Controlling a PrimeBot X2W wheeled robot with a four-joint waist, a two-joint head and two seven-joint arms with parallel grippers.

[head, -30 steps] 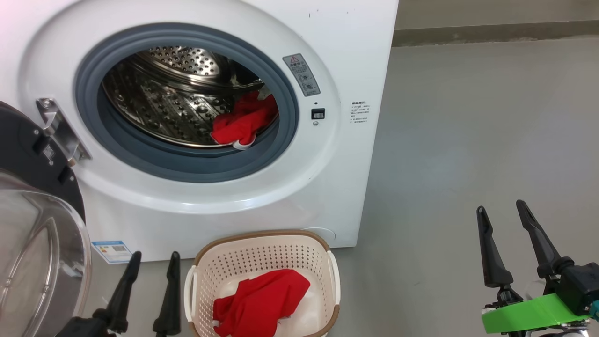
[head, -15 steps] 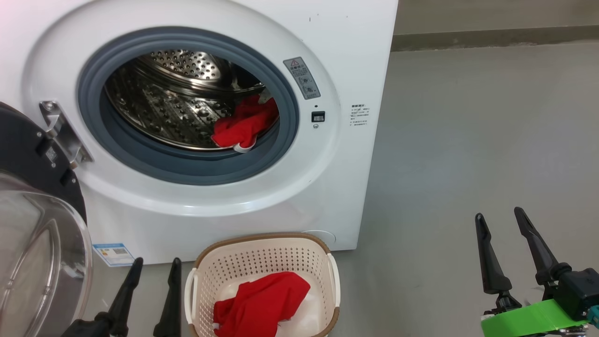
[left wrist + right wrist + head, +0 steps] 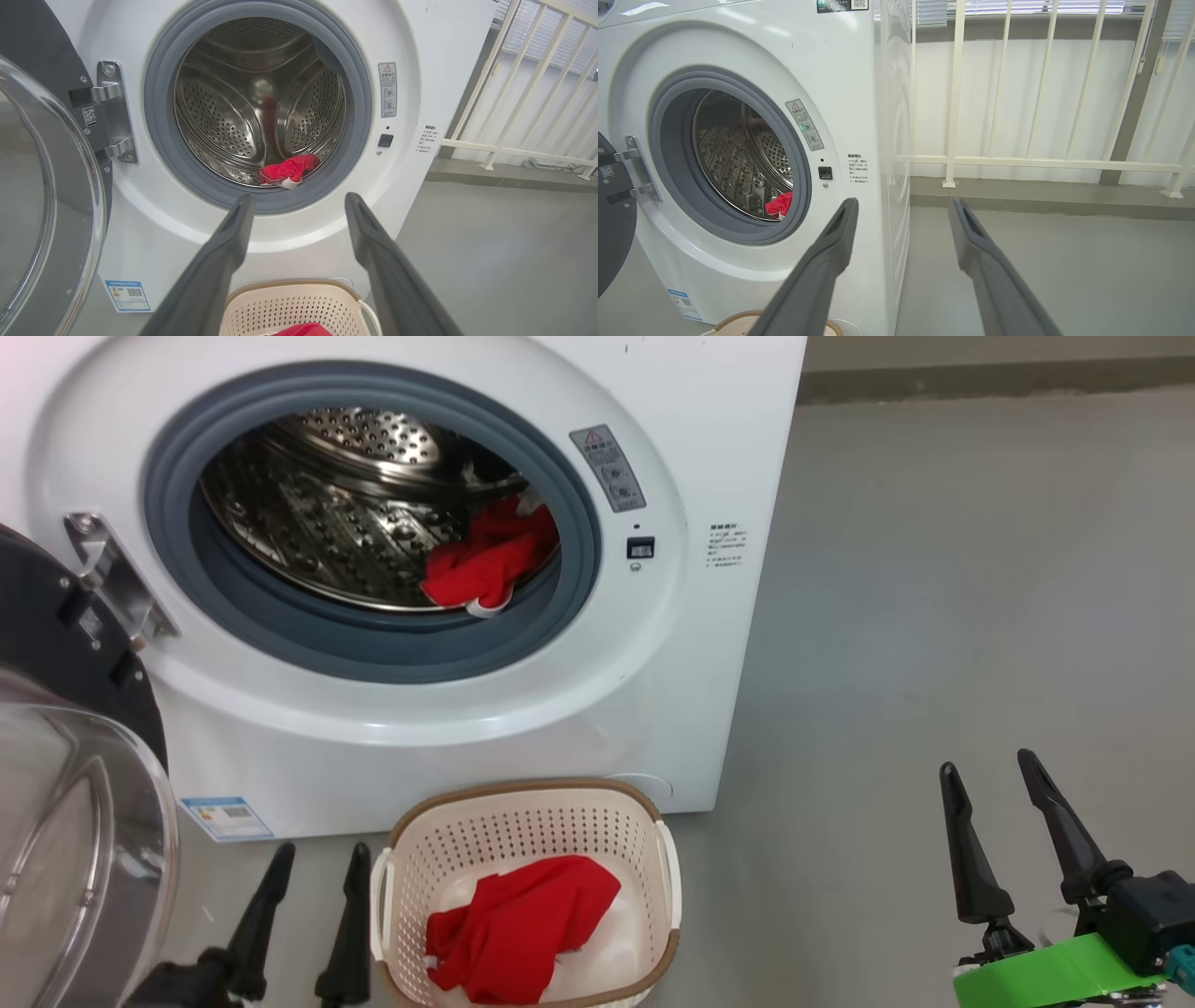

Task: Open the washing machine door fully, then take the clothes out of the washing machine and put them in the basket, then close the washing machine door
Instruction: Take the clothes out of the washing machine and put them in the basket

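- Clothes (image 3: 490, 560), head view: one red piece lies at the right front of the drum of the washing machine (image 3: 709, 448), its white-trimmed edge lapping onto the grey rubber ring (image 3: 373, 658). A second red piece (image 3: 518, 929) lies in the basket (image 3: 523, 798), which stands on the floor (image 3: 934, 569) just before the machine. The washing machine door (image 3: 56, 635) stands swung open at the left. The left gripper (image 3: 322, 849) is just beside the basket, fingers spread and empty. The right gripper (image 3: 987, 761) hangs well apart over bare floor, also spread and empty.
- Left wrist view: the left gripper (image 3: 299, 198) points at the drum mouth, fingers wide apart with nothing between them. The clothes (image 3: 289, 169) lie at the drum's front lip. The door (image 3: 46, 186) hangs on its steel hinge (image 3: 112, 112), and the basket (image 3: 289, 284) sits below.
- Right wrist view: the right gripper (image 3: 903, 201), spread and empty, points past the machine's (image 3: 850, 70) right front corner. A bit of the clothes (image 3: 780, 204) shows in the drum. A white railing (image 3: 952, 93) stands behind.
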